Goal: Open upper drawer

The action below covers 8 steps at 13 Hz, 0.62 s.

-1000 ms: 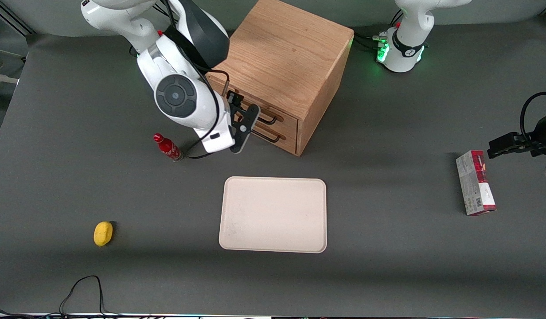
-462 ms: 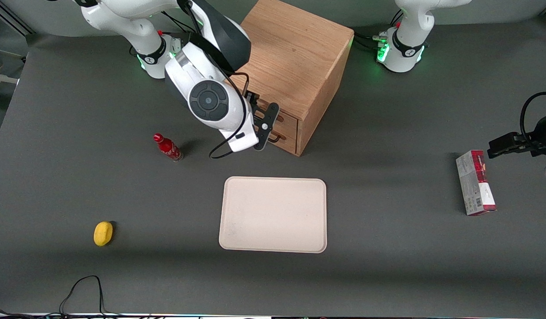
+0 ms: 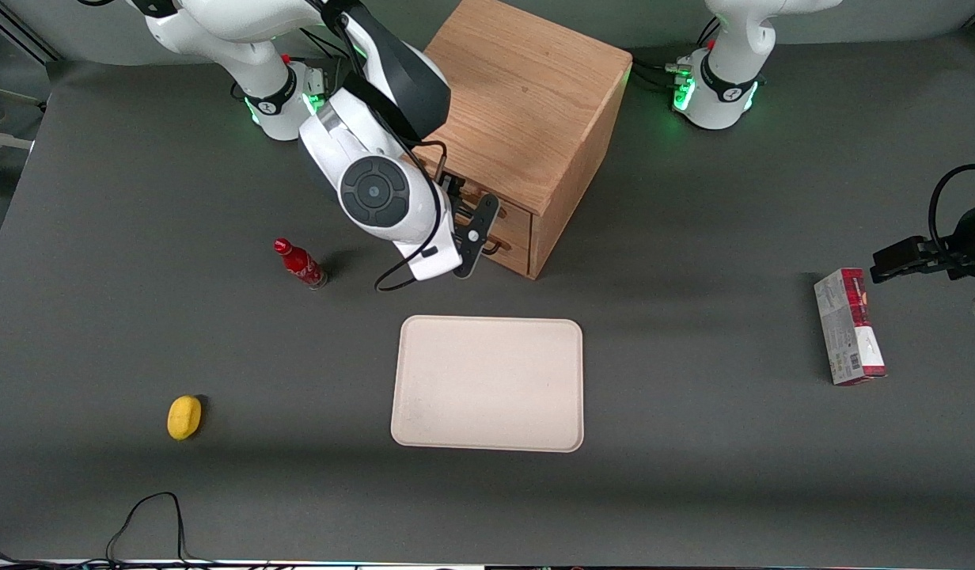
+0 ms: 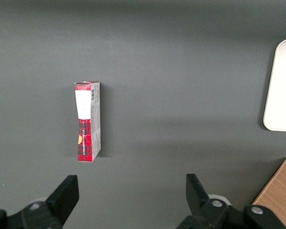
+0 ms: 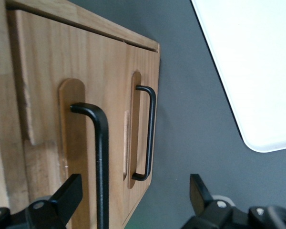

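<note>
The light oak cabinet (image 3: 519, 103) stands at the back of the table. Its upper drawer (image 3: 513, 210) looks shut, its front flush with the lower drawer's. My right gripper (image 3: 467, 218) is open in front of the drawer fronts. In the right wrist view the upper drawer (image 5: 43, 95) has its long black bar handle (image 5: 101, 157) between the gripper's (image 5: 133, 193) spread fingers (image 5: 69, 195), close to one finger and not touched. The lower drawer's handle (image 5: 151, 129) lies beside it, toward the table.
A beige tray (image 3: 487, 384) lies nearer the front camera than the cabinet. A red bottle (image 3: 299, 264) stands beside the working arm. A yellow object (image 3: 184, 416) lies toward the working arm's end, a red and grey box (image 3: 849, 326) toward the parked arm's end.
The right arm has swung along the cabinet's front toward the parked arm's end and dropped slightly. The gripper has stayed open, and the drawer has not moved.
</note>
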### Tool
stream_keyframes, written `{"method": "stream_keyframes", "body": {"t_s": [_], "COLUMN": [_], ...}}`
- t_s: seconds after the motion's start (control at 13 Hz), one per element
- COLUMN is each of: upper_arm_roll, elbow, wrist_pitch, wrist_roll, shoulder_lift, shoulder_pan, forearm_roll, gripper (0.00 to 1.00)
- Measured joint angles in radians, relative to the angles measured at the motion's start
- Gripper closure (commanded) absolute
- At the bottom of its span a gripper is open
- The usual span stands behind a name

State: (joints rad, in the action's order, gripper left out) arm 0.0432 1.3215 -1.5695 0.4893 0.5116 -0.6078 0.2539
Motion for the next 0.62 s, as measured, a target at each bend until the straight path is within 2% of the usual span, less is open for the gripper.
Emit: {"method": "stream_keyframes", "body": {"t_s": [0.62], "upper_arm_roll": [-0.002], "elbow": [0.049], "wrist_pitch": [0.002], "wrist_roll": [-0.002], "shoulder_lift": [0.005], "shoulder_pan": [0.001], "forearm_roll": [0.0], "gripper": [0.0]}}
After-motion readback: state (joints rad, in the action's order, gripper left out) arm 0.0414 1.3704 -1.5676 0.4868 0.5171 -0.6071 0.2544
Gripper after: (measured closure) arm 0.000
